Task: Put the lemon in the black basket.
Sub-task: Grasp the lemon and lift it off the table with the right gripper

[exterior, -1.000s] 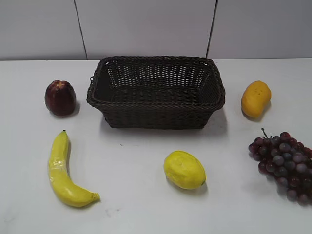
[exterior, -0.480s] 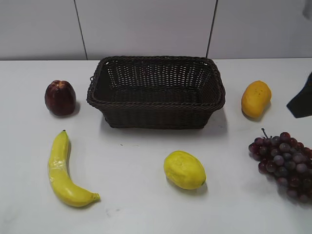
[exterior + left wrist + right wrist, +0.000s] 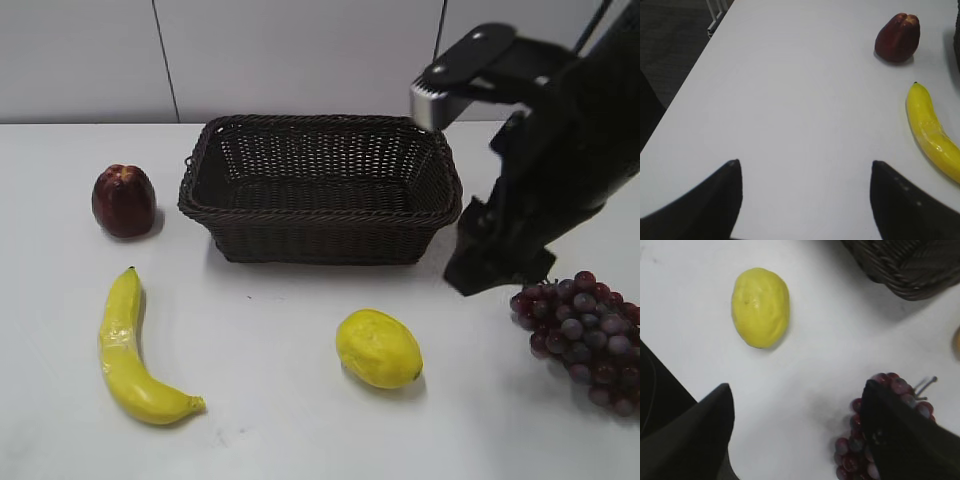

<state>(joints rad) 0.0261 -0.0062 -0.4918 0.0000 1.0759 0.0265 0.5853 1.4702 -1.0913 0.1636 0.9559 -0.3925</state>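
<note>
- right gripper (image 3: 797, 435) arm just swung in over table right side, jaws spread, empty
- lemon (image 3: 378, 348) untouched in front of black basket (image 3: 320, 190)
- left gripper (image 3: 805, 200) parted, idle

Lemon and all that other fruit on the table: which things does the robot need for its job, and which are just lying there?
Needed for the job:
lemon
black basket
right claw, open above the table near the lemon

Just lying about:
banana
dark red apple
purple grapes
</note>
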